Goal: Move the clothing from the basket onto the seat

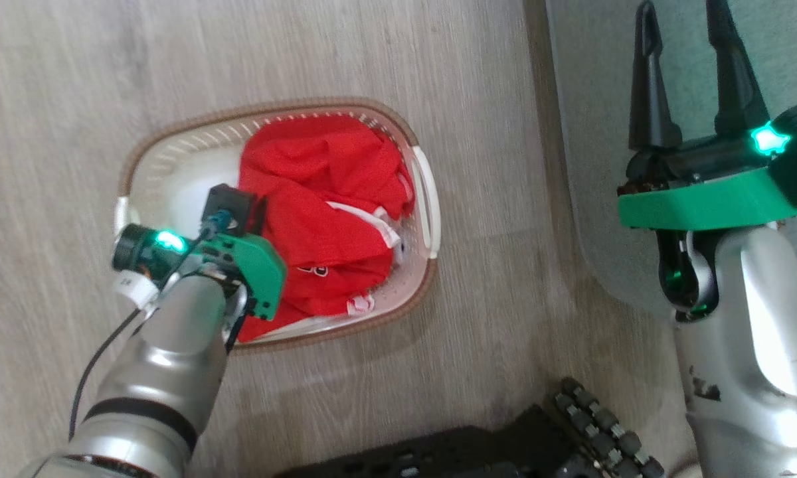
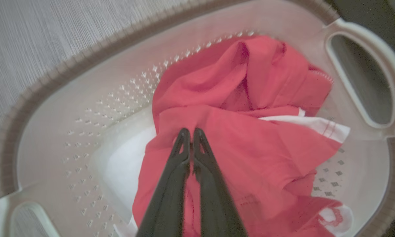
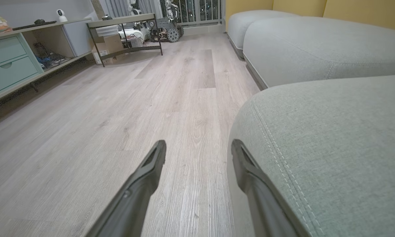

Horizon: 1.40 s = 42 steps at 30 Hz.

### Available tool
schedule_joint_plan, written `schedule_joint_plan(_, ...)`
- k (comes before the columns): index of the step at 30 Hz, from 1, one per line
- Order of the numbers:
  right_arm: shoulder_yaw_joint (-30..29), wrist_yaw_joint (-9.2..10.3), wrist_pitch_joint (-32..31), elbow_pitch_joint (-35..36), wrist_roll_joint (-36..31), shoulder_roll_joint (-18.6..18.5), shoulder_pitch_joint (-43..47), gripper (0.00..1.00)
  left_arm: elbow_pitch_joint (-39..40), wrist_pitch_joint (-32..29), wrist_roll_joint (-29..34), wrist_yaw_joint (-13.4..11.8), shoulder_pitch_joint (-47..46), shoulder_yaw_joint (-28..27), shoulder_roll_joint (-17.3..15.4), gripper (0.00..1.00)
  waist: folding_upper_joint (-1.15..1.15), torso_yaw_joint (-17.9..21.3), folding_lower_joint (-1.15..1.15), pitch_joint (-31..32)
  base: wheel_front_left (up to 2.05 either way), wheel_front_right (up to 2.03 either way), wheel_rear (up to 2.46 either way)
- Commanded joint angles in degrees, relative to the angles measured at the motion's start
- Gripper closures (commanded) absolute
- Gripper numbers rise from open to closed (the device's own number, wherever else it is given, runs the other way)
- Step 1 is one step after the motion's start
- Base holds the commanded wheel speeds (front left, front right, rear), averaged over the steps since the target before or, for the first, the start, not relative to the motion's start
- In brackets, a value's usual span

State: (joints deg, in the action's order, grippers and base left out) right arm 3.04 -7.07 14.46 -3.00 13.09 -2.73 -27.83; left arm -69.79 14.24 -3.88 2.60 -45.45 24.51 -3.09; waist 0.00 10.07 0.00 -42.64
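Note:
The clothing point(image 1: 325, 199), a heap of bright red fabric with white trim, fills the right half of the white basket point(image 1: 272, 111) on the wooden floor. My left arm reaches down into the basket from the lower left. In the left wrist view my left gripper point(image 2: 191, 131) is shut, its tips pinching a fold of the red clothing point(image 2: 250, 148) inside the basket point(image 2: 85, 59). My right gripper point(image 1: 683, 13) stands open over the edge of the grey-green seat point(image 1: 591, 133). The right wrist view shows that gripper point(image 3: 198, 144) empty beside the seat point(image 3: 332, 148).
The basket's left half shows bare white bottom point(image 2: 131, 164). My dark wheeled base point(image 1: 478, 445) sits at the lower middle. Further off are a second sofa cushion point(image 3: 316, 49), a drawer and shelf unit point(image 3: 6, 62) and a low table point(image 3: 125, 23).

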Motion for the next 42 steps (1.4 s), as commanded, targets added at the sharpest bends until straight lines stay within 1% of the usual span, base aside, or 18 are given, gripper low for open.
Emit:
schedule_joint_plan(1, 0.45, -0.42, 0.54, 1.10, -0.70, -0.15, 2.19, 0.00, 2.40, 0.70, -0.60, 0.59, 2.44, -0.32, -0.40, 1.00, 0.00, -1.42, 0.00, 3.15, 0.00, 0.00, 0.00)
schedule_joint_plan(10, -1.21, -0.42, 0.54, -1.35, -2.80, -0.15, 6.27, 0.00, 14.42, 0.74, -1.75, 2.05, 7.22, 2.05, 0.06, 1.00, 0.00, -4.94, 0.00, 13.41, 0.00, 0.00, 0.00)
schedule_joint_plan(11, -1.21, -0.42, 0.54, -1.35, -2.80, -0.15, 6.27, 0.00, 14.42, 0.74, -1.75, 2.05, 7.22, 2.05, 0.06, 1.00, 0.00, -4.94, 0.00, 13.41, 0.00, 0.00, 0.00)
schedule_joint_plan(12, -1.47, -0.42, 0.54, -2.00, -3.18, -0.15, 7.49, 0.00, 16.79, 0.74, -2.23, 2.28, 8.48, 2.38, 0.09, 1.00, 0.00, -5.66, 0.00, 16.05, 0.00, 0.00, 0.00)
schedule_joint_plan(13, -1.47, -0.42, 0.54, -2.00, -3.18, -0.15, 7.49, 0.00, 16.79, 0.74, -2.23, 2.28, 8.48, 2.38, 0.09, 1.00, 0.00, -5.66, 0.00, 16.05, 0.00, 0.00, 0.00)
schedule_joint_plan(22, -2.96, -0.42, 0.54, -4.88, -4.69, -0.15, 15.04, 0.00, 24.78, 0.75, -4.58, 3.11, 12.94, 3.46, 0.16, 1.00, 0.00, -8.67, 0.00, 29.15, 0.00, 0.00, 0.00)
schedule_joint_plan(31, -2.95, -0.42, 0.54, -6.70, -5.29, -0.15, 21.49, 0.00, 30.46, -0.90, -7.41, 4.04, 13.10, 4.99, 0.18, 1.00, 0.00, -9.68, 0.00, 40.54, 0.00, 0.00, 0.00)
schedule_joint_plan(36, -2.04, -0.42, 0.54, -7.01, -5.55, -0.15, 23.07, 0.00, 34.32, -2.54, -9.13, 4.14, 11.66, 5.16, 0.19, 1.00, 0.00, -9.74, 0.00, 44.04, 0.00, 0.00, 0.00)
schedule_joint_plan(42, -0.78, -0.42, 0.54, -7.23, -5.98, -0.15, 23.20, 0.00, 39.10, -4.04, -11.52, 3.73, 9.15, 6.66, 0.20, 1.00, 0.00, -9.71, 0.00, 46.33, 0.00, 0.00, 0.00)
